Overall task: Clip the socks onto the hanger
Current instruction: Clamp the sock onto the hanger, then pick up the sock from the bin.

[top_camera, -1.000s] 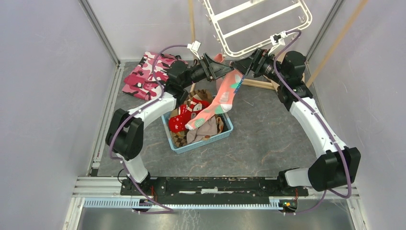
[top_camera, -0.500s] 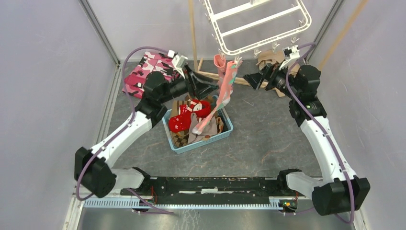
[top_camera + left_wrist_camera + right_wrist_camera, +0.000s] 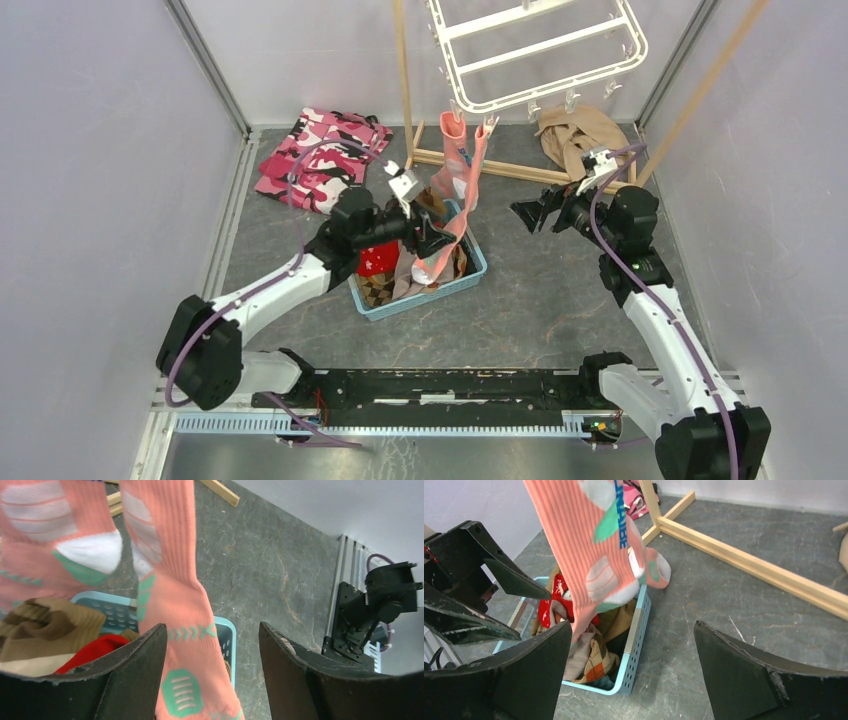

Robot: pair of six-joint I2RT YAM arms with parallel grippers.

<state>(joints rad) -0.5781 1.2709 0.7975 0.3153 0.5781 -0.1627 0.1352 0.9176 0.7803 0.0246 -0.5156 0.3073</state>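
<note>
Two salmon-pink socks [image 3: 462, 175] with teal and white patches hang from clip pegs on the near rim of the white hanger [image 3: 540, 45]. The toe of one of them hangs over the light-blue basket [image 3: 474, 266]. They also show in the left wrist view [image 3: 172, 580] and the right wrist view [image 3: 584, 545]. My left gripper [image 3: 432, 232] is open over the basket, right beside the hanging socks. My right gripper [image 3: 530, 213] is open and empty, to the right of the socks, apart from them. A red sock [image 3: 378, 255] and brown socks [image 3: 47, 622] lie in the basket.
A wooden pole stand [image 3: 404, 80] with floor rails [image 3: 744, 562] stands behind the basket. A pink camouflage garment [image 3: 315, 160] lies at the back left. A tan cloth [image 3: 570, 135] lies at the back right. An argyle sock [image 3: 594, 667] is in the basket.
Both grippers have let go of the pink sock and pulled back and down from the hanger. The sock now hangs from the pegs. The left gripper has come down over the basket.
</note>
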